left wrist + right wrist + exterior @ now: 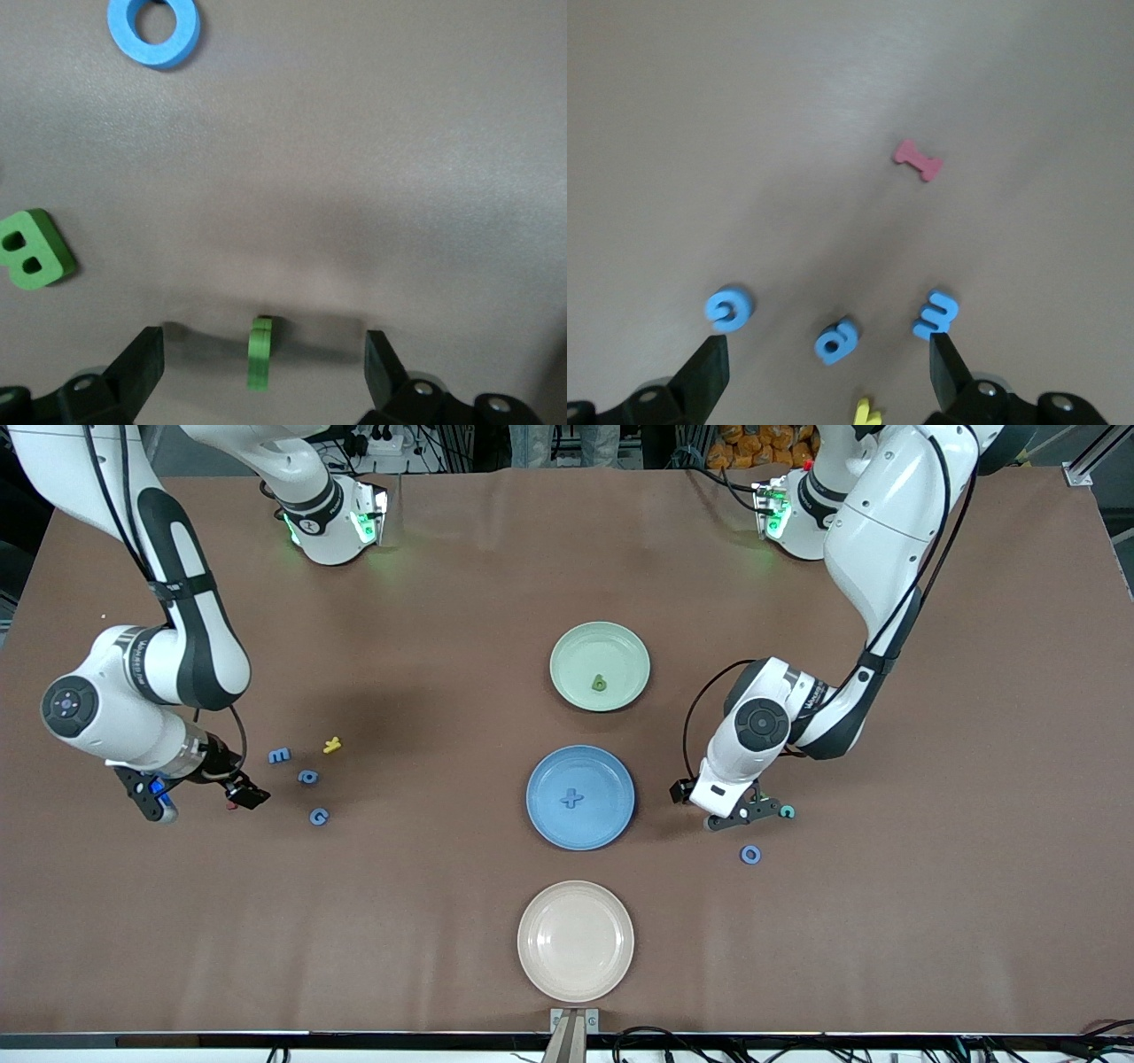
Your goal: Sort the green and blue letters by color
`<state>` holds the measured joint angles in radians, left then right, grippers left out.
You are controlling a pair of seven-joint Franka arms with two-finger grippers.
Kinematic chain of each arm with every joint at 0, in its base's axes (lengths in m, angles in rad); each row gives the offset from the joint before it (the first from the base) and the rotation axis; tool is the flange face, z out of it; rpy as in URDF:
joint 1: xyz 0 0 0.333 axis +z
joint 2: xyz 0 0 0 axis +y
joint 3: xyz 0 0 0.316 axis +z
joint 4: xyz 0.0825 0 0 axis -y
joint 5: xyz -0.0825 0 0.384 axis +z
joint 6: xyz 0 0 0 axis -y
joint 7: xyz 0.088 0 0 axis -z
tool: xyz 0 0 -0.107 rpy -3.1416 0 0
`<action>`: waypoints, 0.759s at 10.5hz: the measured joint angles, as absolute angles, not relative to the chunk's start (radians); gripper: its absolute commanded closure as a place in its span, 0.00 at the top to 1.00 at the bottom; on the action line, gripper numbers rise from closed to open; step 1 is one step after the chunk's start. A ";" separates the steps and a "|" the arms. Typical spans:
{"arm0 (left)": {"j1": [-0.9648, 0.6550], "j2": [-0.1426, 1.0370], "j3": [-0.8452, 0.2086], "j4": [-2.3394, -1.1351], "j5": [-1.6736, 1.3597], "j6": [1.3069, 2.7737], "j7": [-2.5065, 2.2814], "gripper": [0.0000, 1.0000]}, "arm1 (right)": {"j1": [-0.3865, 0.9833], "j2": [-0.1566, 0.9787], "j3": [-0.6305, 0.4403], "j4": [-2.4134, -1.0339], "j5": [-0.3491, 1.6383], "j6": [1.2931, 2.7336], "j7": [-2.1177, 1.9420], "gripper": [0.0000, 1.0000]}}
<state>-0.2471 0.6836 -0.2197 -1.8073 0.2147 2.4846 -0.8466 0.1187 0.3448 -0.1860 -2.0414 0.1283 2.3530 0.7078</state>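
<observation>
Hovering low at the frame's right, the left gripper [742, 815] straddles a green letter [260, 354] standing on edge, jaws spread to pinch it, I'd guess for the green plate [567, 646]. Blue letters [307, 777] cluster at middle left beside the right gripper [199, 802], also spread. The blue plate [540, 815] sits centre.

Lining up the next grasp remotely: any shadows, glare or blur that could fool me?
Front view: soft glare streaks on the brown table near the bases, green LED glow there; a dark shadow patch by the yellow letter. Left wrist view: sharp; the left tool casts a shadow band around the edge-on green letter. Right wrist view: faint diagonal shadow, letters crisp.
</observation>
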 measured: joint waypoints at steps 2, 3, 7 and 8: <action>-0.248 0.685 -0.220 -1.807 0.215 2.485 -0.847 0.01 | 0.105 0.342 -0.189 -2.135 0.128 2.461 0.790 1.00; -0.248 0.685 -0.220 -1.807 0.215 2.485 -0.857 0.00 | 0.103 0.341 -0.189 -2.165 0.129 2.493 0.832 1.00; -0.248 0.678 -0.220 -1.804 0.215 2.481 -0.891 0.00 | 0.103 0.340 -0.189 -2.278 0.129 2.621 0.892 1.00; -0.248 0.676 -0.220 -1.804 0.215 2.480 -0.891 0.00 | 0.103 0.340 -0.189 -2.310 0.129 2.659 0.893 1.00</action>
<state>-0.2478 0.6764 -0.2201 -1.8040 0.2147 2.4802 -0.8910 0.1031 0.3397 -0.1888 -2.3095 0.1285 2.6593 0.8930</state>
